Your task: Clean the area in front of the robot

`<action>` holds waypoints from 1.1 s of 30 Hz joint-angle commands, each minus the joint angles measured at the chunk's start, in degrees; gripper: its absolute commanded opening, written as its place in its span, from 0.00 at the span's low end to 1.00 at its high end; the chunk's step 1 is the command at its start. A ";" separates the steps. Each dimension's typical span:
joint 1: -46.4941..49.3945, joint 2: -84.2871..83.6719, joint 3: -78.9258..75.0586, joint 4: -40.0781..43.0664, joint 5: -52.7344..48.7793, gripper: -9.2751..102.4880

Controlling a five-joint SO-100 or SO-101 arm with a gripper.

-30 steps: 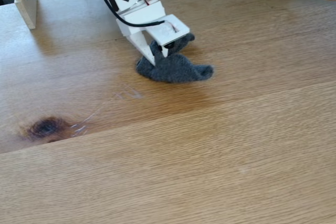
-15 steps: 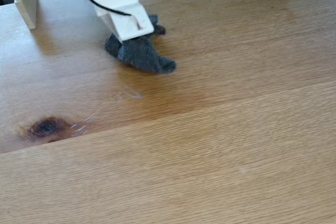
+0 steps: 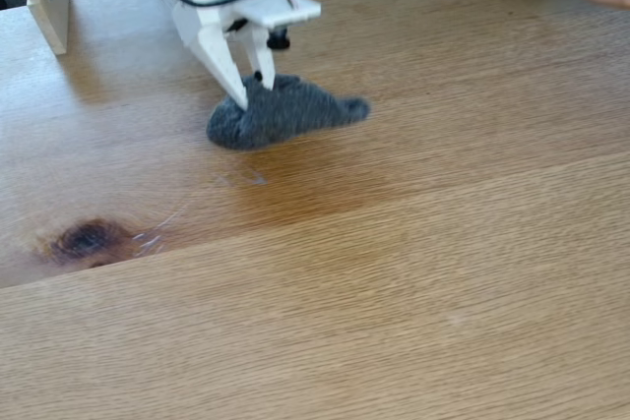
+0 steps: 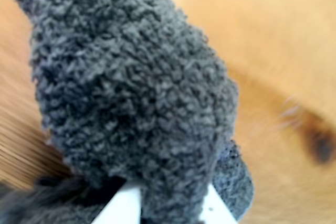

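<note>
The small white plastic arm's pointed 2-finger gripper (image 3: 252, 95), clamped on a fuzzy dark-grey cloth (image 3: 281, 113), has swung it back rightward across the honey-brown wooden tabletop (image 3: 413, 263), above-right of the dark knot (image 3: 87, 239), suggesting wiping is mid-stroke.

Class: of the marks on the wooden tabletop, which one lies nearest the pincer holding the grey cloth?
The faint whitish smear, just below the grey cloth and pincer; the dark knot sits farther left.
</note>
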 commanded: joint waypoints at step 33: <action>7.47 13.36 -24.08 58.80 9.23 0.08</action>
